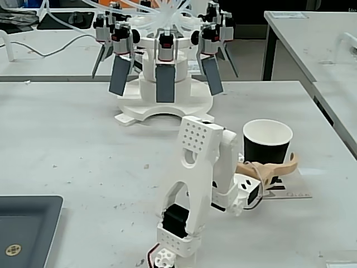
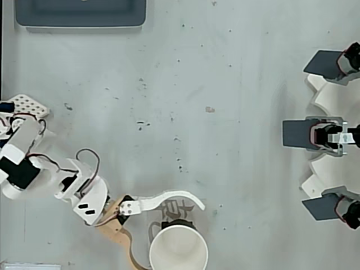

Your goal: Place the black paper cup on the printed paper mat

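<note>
The black paper cup (image 1: pixel 268 143) stands upright with its white inside showing, near the table's right side in the fixed view. It rests on the printed paper mat (image 1: pixel 294 190). From overhead the cup (image 2: pixel 178 248) covers part of the mat (image 2: pixel 160 216), whose grey character shows beside it. My gripper (image 2: pixel 169 236) is open, with its jaws spread wide around the cup. The white finger (image 2: pixel 169 201) curves past one side. The tan finger (image 1: pixel 276 167) crosses in front of the cup's base. I cannot tell whether either finger touches the cup.
A dark grey tray (image 1: pixel 27 228) lies at the near left corner, seen overhead at the top left (image 2: pixel 81 14). A white rig with several dark paddles (image 1: pixel 165 84) stands at the table's far side. The table's right edge runs close to the mat.
</note>
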### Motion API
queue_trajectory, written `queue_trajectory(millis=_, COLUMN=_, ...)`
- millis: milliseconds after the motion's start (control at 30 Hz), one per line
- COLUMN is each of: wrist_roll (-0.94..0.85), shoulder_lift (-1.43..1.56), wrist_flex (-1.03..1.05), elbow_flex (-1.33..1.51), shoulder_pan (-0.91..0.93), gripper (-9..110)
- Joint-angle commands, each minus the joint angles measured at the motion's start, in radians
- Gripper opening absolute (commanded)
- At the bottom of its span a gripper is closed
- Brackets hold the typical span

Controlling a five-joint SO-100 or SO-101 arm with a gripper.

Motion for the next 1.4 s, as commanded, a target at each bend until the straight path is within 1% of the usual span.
queue_trajectory(millis=0, wrist_roll=-0.011, shoulder_lift=0.135, wrist_flex=-0.026, elbow_flex=0.046, shoulder_pan=0.015, gripper=48)
queue_trajectory(millis=167, wrist_roll=-0.02, shoulder_lift=0.267, wrist_flex=-0.026, elbow_flex=0.14, shoulder_pan=0.015, gripper=46)
queue_trajectory(millis=500, wrist_roll=-0.041, shoulder_lift=0.54, wrist_flex=-0.026, elbow_flex=0.284, shoulder_pan=0.014, gripper=39)
queue_trajectory(millis=733, wrist_roll=-0.038, shoulder_lift=0.695, wrist_flex=-0.026, elbow_flex=0.383, shoulder_pan=-0.015, gripper=30)
queue_trajectory(millis=900, wrist_roll=-0.04, shoulder_lift=0.807, wrist_flex=-0.018, elbow_flex=0.439, shoulder_pan=-0.075, gripper=27)
queue_trajectory(millis=1100, wrist_roll=-0.04, shoulder_lift=0.934, wrist_flex=0.046, elbow_flex=0.489, shoulder_pan=-0.16, gripper=23)
queue_trajectory(millis=1367, wrist_roll=-0.041, shoulder_lift=0.992, wrist_flex=0.066, elbow_flex=0.538, shoulder_pan=-0.379, gripper=20)
